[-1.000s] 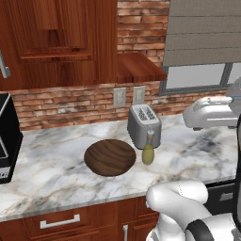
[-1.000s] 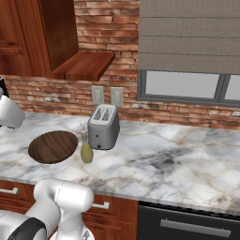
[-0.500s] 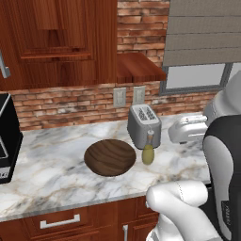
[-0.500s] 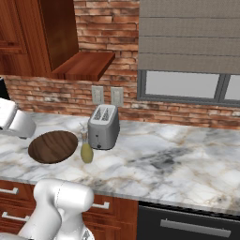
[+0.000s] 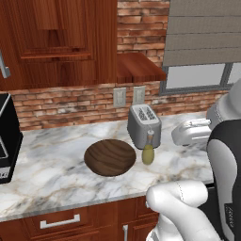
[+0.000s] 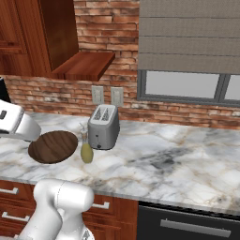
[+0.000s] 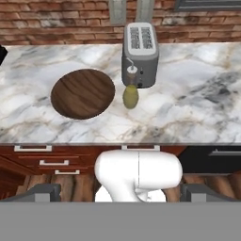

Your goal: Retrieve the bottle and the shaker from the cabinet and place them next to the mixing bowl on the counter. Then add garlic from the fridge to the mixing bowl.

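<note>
The dark wooden mixing bowl [image 5: 110,156] [image 6: 53,146] [image 7: 83,93] lies on the white marble counter [image 5: 52,174] [image 7: 197,117]. Just right of it, touching nothing, the olive bottle [image 5: 148,152] [image 6: 86,152] [image 7: 131,96] stands upright in front of the toaster. My gripper [image 7: 121,194] is open and holds nothing, its fingertips [image 7: 44,192] spread wide, high above the counter's front edge. The white hand [image 5: 190,132] [image 6: 14,124] hovers in front of the bottle. The reddish-brown cabinet [image 5: 52,42] [image 6: 56,33] hangs above, its door shut. The shaker, garlic and fridge are out of view.
A silver toaster [image 5: 143,125] [image 6: 103,126] [image 7: 140,54] stands against the brick wall under two outlets. A black appliance [image 5: 7,136] sits at the counter's left end. A window with a blind [image 6: 187,61] is on the right, above a dark appliance front [image 6: 187,225].
The hand has come down and moved in toward the counter near the bottle, and the arm's elbow has swung into the right of the left base view. Bottle and bowl have stayed put.
</note>
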Motion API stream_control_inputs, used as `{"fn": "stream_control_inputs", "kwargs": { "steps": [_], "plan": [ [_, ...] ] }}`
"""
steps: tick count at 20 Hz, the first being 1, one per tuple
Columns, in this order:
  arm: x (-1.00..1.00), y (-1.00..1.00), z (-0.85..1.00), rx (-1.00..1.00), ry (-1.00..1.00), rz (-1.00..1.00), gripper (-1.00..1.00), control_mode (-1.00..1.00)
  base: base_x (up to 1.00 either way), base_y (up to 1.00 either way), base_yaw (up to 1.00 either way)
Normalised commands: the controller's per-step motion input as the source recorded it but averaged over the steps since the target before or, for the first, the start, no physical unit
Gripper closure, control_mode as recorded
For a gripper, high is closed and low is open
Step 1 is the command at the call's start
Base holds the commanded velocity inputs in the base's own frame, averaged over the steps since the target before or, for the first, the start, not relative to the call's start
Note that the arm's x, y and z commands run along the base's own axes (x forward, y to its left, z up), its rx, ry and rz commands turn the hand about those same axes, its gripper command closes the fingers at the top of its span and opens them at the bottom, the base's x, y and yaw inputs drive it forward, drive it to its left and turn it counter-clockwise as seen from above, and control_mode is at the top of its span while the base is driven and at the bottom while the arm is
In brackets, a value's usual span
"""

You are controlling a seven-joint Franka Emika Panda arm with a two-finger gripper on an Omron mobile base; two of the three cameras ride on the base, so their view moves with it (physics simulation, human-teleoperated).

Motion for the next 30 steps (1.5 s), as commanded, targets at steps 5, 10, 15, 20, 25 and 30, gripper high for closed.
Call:
{"fn": "stream_control_inputs", "kwargs": {
  "steps": [5, 10, 15, 20, 25, 30],
  "plan": [
    [0.00, 0.00, 0.00, 0.00, 0.08, 0.00, -1.00, -1.00, 0.00, 0.00, 0.00],
    [0.00, 0.00, 0.02, 0.00, 0.08, 0.00, -1.00, -1.00, 0.00, 0.00, 0.00],
    [0.00, 0.00, 0.00, 0.00, 0.00, 0.00, -1.00, 1.00, -0.28, 0.00, 0.05],
    [0.00, 0.00, 0.00, 0.00, 0.00, 0.00, -1.00, 1.00, -0.93, 0.22, 0.44],
    [0.00, 0.00, 0.00, 0.00, 0.00, 0.00, -1.00, 1.00, -0.50, 0.42, 0.90],
    [0.00, 0.00, 0.00, 0.00, 0.00, 0.00, -1.00, 1.00, -0.11, 0.10, 1.00]
  ]
}}
